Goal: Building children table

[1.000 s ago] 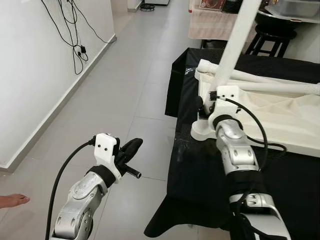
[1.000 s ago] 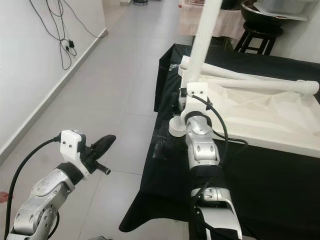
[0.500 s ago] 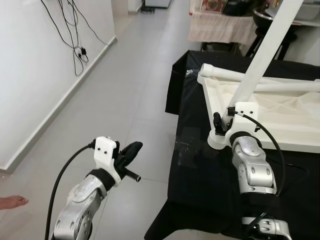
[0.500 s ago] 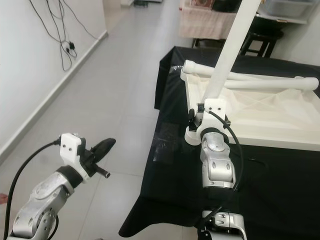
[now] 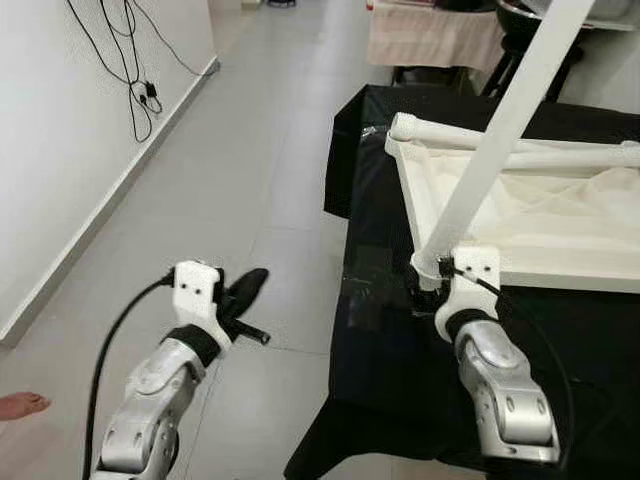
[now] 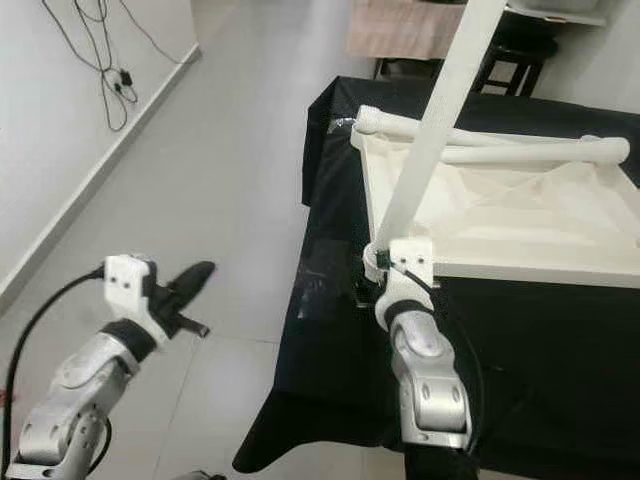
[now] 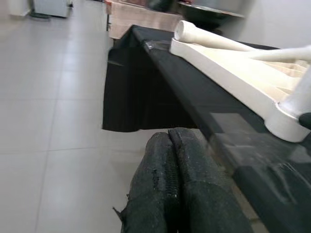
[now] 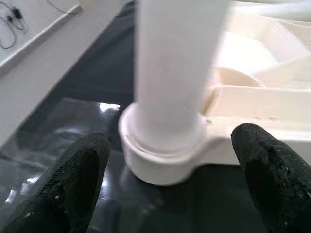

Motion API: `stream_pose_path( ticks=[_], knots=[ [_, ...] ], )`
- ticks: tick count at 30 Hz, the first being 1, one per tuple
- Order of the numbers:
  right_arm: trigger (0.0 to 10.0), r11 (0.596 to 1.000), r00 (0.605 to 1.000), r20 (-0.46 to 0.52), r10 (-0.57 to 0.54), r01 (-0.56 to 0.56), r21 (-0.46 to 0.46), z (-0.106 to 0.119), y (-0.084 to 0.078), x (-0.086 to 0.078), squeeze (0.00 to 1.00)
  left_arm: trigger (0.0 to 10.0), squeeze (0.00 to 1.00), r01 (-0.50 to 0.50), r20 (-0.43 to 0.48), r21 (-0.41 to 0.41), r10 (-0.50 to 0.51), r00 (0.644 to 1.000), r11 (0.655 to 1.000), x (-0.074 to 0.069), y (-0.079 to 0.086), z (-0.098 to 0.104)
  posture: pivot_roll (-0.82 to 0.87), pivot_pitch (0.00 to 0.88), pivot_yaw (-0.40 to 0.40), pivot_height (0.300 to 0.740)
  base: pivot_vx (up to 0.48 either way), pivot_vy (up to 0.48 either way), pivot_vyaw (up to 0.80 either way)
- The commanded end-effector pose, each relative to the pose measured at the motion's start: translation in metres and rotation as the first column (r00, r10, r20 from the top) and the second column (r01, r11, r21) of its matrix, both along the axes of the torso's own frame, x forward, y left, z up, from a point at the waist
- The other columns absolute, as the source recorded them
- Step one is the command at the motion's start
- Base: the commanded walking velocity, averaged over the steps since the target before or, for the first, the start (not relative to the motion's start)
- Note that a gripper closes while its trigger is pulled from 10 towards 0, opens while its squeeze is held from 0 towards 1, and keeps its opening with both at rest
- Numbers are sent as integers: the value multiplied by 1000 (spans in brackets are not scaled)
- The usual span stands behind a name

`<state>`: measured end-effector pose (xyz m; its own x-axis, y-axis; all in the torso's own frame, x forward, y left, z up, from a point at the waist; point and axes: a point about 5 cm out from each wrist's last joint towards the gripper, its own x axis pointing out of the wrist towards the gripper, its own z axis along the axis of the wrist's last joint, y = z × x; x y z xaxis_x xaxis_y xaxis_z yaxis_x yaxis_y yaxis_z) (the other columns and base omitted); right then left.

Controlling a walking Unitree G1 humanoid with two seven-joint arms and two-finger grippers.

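Note:
An upside-down white children's table (image 5: pixel 560 225) lies on a black-covered table (image 5: pixel 400 350). One white leg (image 5: pixel 500 140) stands tilted in its near corner socket (image 8: pixel 165 165). Another leg (image 5: pixel 440 133) lies along the far edge. My right gripper (image 8: pixel 172 141) is open at the base of the standing leg, with one black finger (image 8: pixel 73 184) on each side and not touching it. My left gripper (image 5: pixel 248 286) hangs over the floor left of the black table, and its fingers (image 7: pixel 177 184) are pressed together with nothing between them.
The black table's edge (image 5: pixel 345 300) drops to grey tiled floor (image 5: pixel 230 150) on the left. A white wall with hanging cables (image 5: pixel 135 70) runs along the far left. A person's bare foot (image 5: pixel 20 403) shows at the lower left. A black stool (image 6: pixel 505 65) stands behind.
My right arm has drawn back toward me, and its gripper now sits at the leg's socket, lower in the view. The head view has shifted. The left arm has hardly moved.

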<state>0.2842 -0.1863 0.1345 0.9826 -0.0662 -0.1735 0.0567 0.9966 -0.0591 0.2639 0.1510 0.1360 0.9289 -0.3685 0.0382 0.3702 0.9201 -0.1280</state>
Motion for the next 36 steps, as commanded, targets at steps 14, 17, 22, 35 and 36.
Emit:
stream_pose_path(
  ticks=[14, 17, 22, 35, 36],
  knots=[
    [10000, 999, 999, 25, -38, 39, -17, -1, -16, -18, 0, 10000, 0, -209, -73, 134, 220, 973, 969, -4, 27, -18, -5, 87, -32, 740, 0, 410, 0],
    [10000, 999, 999, 28, -39, 40, -14, 1, -15, -17, 0, 10000, 0, -204, -67, 145, 216, 974, 968, -5, 25, -17, 0, 84, -32, 740, 0, 479, 0],
    [10000, 999, 998, 51, -31, 32, -6, 6, -11, -13, 0, 10000, 0, -197, -67, 158, 210, 975, 967, -7, 23, -17, 4, 81, -31, 740, 0, 476, 0],
    [10000, 999, 996, 80, 48, -48, -1, 11, 11, 7, 0, 10000, 0, -211, -44, 120, 217, 975, 970, -6, 12, -8, 14, 77, -31, 740, 0, 294, 0],
    [10000, 999, 996, 79, 49, -49, -1, 11, 12, 8, 0, 10000, 0, -203, -40, 123, 209, 977, 971, -7, 11, -7, 14, 77, -31, 740, 0, 0, 0]
  ],
)
